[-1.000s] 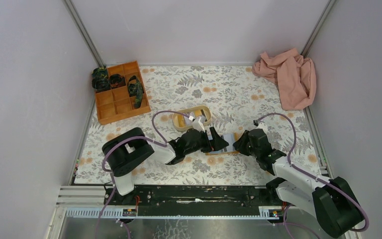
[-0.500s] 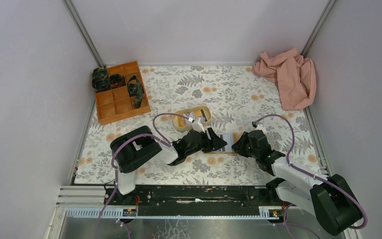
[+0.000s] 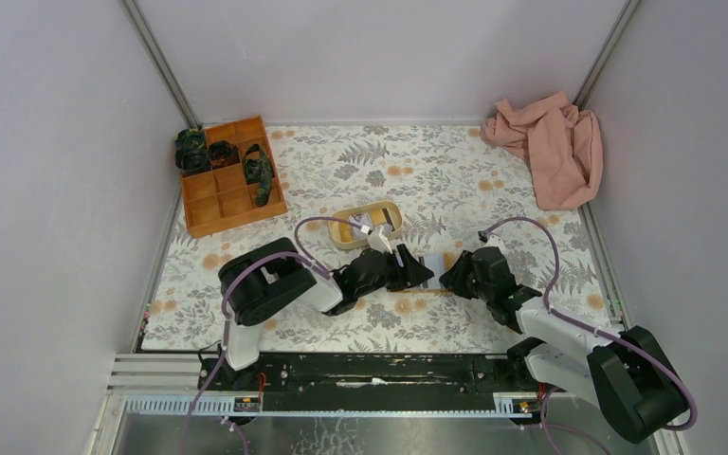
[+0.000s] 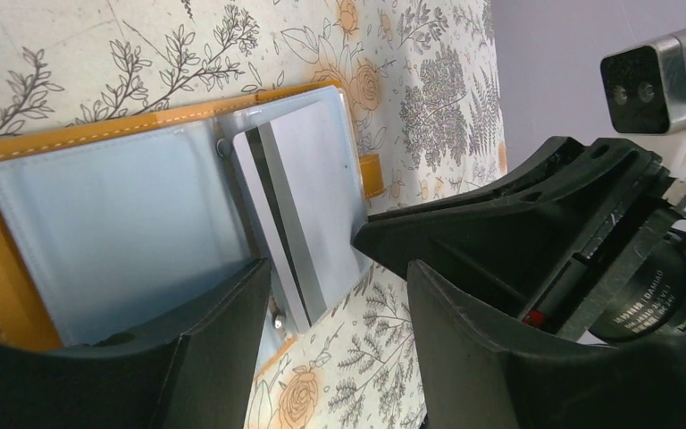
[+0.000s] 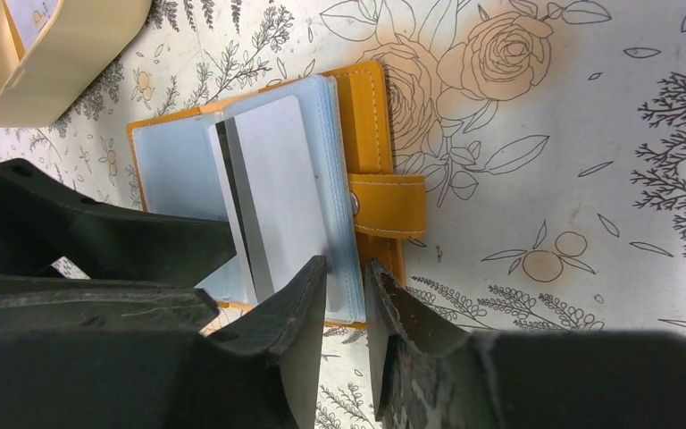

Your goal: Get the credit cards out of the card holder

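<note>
The card holder [image 3: 428,267] lies open on the floral mat, orange outside and light blue inside [image 4: 116,223]. A grey card with a dark stripe [image 4: 299,210] sticks partly out of its clear sleeves; it also shows in the right wrist view [image 5: 272,192]. My left gripper [image 4: 339,304] is open, with one finger resting on the holder's left page [image 5: 170,161] and the other off its edge. My right gripper [image 5: 346,299] faces it from the snap-tab [image 5: 389,204] side. Its jaws stand narrowly apart, with the sleeves' near edge between the tips.
A beige oval tray [image 3: 346,237] sits just behind the holder, with a pale flat item in it, and shows in the right wrist view [image 5: 62,63]. An orange compartment box [image 3: 218,204] is at the back left. A pink cloth [image 3: 550,147] is at the back right.
Both grippers have stayed at the holder. The right gripper has barely moved, and the left arm's elbow has swung to the right.
</note>
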